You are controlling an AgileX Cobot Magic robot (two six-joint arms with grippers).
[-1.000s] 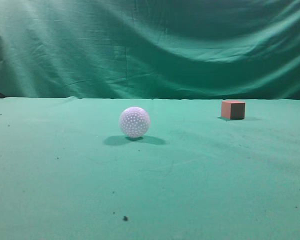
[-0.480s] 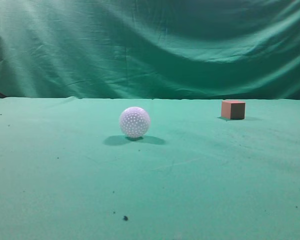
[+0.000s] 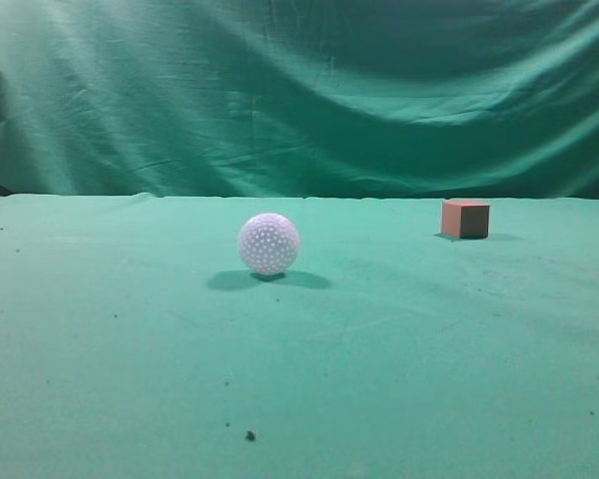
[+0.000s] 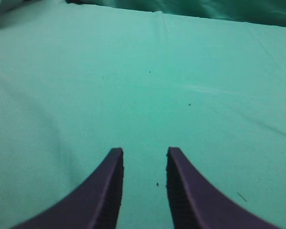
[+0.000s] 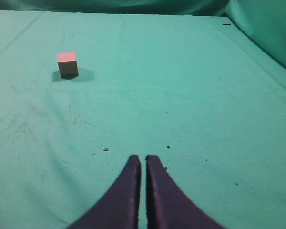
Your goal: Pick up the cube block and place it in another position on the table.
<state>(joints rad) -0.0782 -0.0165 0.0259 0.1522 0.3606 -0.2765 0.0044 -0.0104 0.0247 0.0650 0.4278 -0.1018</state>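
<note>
You've got soft, even light from overhead, slightly from the right going by the shadows. The white ball (image 3: 269, 243) drops a faint shadow toward 9 o'clock on the table (image 3: 299, 379), and the cube block (image 5: 67, 64) throws a small one toward 3 o'clock in the right wrist view. Everything's a bit grainy with a green cast. Both wrist views go soft up close, the dark fingers (image 4: 105, 191) blurry at 6 o'clock. No glare anywhere.

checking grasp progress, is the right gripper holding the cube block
No, the right gripper is shut on nothing, and the cube block sits apart on the table.
</note>
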